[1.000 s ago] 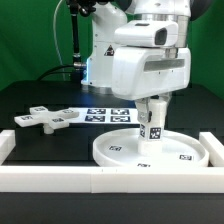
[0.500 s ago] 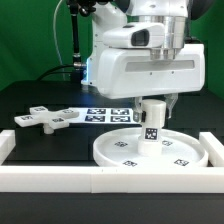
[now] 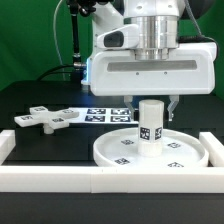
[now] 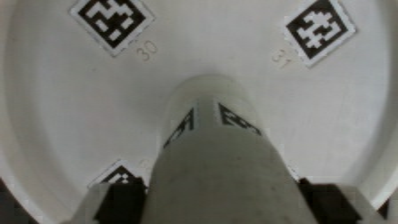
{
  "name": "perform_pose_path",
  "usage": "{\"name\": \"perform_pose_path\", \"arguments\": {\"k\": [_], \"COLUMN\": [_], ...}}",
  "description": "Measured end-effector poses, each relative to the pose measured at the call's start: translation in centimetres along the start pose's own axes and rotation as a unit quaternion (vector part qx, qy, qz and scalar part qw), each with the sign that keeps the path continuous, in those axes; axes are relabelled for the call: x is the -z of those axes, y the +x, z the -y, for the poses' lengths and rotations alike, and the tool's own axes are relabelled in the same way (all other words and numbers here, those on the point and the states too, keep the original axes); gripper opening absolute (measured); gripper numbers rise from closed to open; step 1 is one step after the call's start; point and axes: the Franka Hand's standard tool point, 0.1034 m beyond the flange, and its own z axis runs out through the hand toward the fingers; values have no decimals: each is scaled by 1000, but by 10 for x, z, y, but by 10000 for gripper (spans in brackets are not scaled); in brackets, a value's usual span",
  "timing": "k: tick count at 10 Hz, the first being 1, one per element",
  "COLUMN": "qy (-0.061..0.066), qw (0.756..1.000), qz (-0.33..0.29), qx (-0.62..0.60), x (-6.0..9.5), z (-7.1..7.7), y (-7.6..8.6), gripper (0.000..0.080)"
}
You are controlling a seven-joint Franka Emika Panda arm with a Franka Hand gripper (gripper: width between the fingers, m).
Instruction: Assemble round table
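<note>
Looking at the exterior view, I see the short cylindrical leg (image 3: pixel 150 124) standing upright on the large round disc (image 3: pixel 112 149), its long axis vertical and its lower end planted at about the disc's middle. Two black-and-white tags on the leg's side face the camera. The disc lies flat on the black bench (image 3: pixel 40 98), tagged face up, close behind the white rim (image 3: pixel 110 181) that runs along the front.

The hand (image 3: pixel 150 109) hangs straight above the leg, pointing down. Its two dark fingers (image 3: pixel 172 105) sit wide apart, one on each side of the leg's top end, and I see no gap between each finger and the white cylinder. It grips the leg.

From the wrist view I look down along the leg (image 4: pixel 222 150) towards the disc (image 4: pixel 54 110); the cylinder runs away from the camera and ends on the disc's surface, with two tags on the disc beyond it. The finger pads (image 4: pixel 118 204) show as dark shapes at either side of the leg's near end, with the hand (image 4: pixel 222 205) spread around it.

The flat cross-shaped foot piece (image 3: pixel 44 118) lies on the bench towards the exterior view's left, well apart from the disc. The marker board (image 3: pixel 104 115) lies between them, behind the disc.
</note>
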Motion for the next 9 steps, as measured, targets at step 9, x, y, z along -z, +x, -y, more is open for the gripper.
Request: {"name": "perform_pose_path", "arguments": {"k": [9], "qy": [26], "qw": [940], "qz": [4], "qx": [-339], "x": [3], "z": [0], "y": [2], "gripper": [407]}}
